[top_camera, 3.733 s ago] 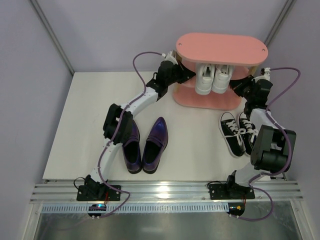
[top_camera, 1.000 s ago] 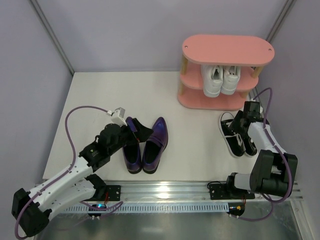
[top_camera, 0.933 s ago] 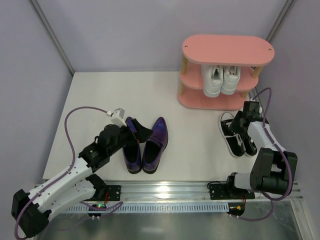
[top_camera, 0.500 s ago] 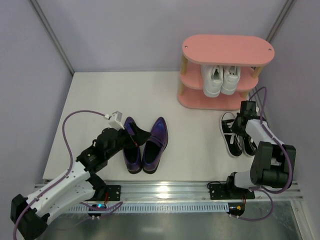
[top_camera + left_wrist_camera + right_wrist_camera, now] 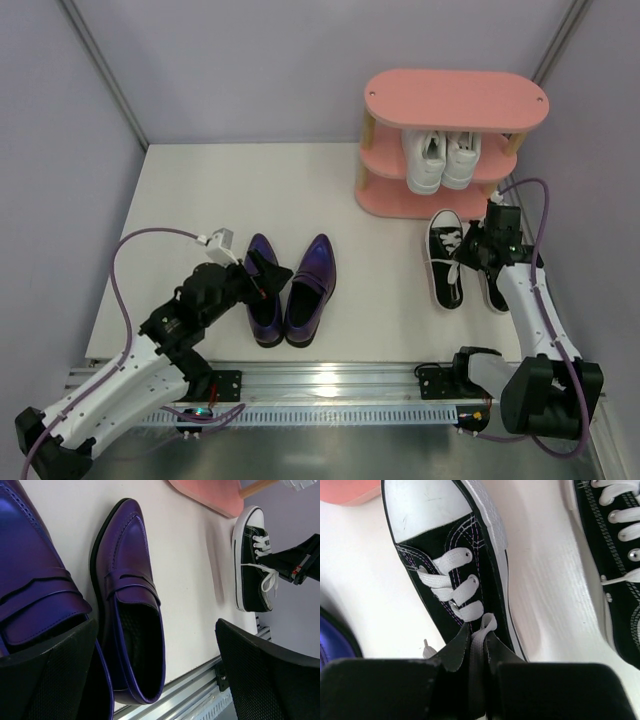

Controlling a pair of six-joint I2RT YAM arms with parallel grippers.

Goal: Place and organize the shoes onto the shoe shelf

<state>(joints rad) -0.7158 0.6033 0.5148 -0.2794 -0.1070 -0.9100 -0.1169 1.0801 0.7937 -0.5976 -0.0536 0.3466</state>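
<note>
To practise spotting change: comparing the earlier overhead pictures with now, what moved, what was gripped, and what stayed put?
Both arms left the shelf. The right tool came down, shut on one black sneaker at its laces, and drew it left, away from its partner. The left tool swung back over the purple loafers, open and empty. Loafers and partner stayed put; the white sneakers remain on the middle tier.

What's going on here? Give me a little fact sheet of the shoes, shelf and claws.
Shelf: pink shoe shelf, white sneakers on its middle tier
On the table: purple loafers, other black sneaker
Right claw: shut on black sneaker at its laces
Left claw: open, above the loafers
</note>
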